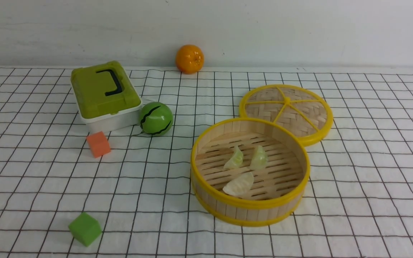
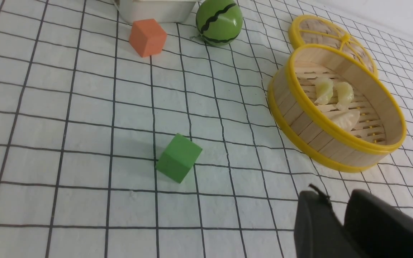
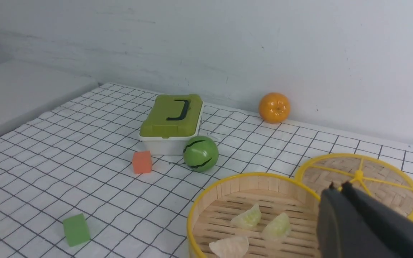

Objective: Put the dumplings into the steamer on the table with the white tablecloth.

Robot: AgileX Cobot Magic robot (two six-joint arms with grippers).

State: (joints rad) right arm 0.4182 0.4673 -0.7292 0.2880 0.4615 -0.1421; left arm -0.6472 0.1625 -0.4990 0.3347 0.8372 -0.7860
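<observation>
**Status.** All three dumplings [image 1: 259, 157] lie inside the steamer [image 1: 206, 141] on its slatted floor. None is left on the tablecloth [image 1: 371, 179]. The steamer sits right of centre, and its far-right rim touches the lid [image 1: 289, 111].

**Grippers.** Neither shows in the front view.
- Left gripper [image 2: 335, 193]: over bare cloth near-left of the steamer, fingers a slit apart, nothing between them.
- Right gripper [image 3: 337, 186]: lines up with the steamer's far-right rim in its own camera, tips pressed together, empty. I cannot judge how high it is above the rim.

**Judgement.** Loading looks complete, so the step in hand is pulling clear.
- Raise each arm straight up before drawing it back, so no finger catches the yellow rim and jolts the load.
- Neither arm looks like a close risk.
- Leave the lid alone, since the task does not ask for covering.

**Orientation.**
- Green dumplings [image 1: 234, 158]: side by side mid-floor, close but apart. Each long axis runs roughly near-to-far, with the far tip leaning right.
- Cream dumpling [image 1: 239, 184]: just nearer than that pair. Its long axis slants near-left to far-right, closer to left-right than theirs.
- Pleat direction is too small to tell.
</observation>
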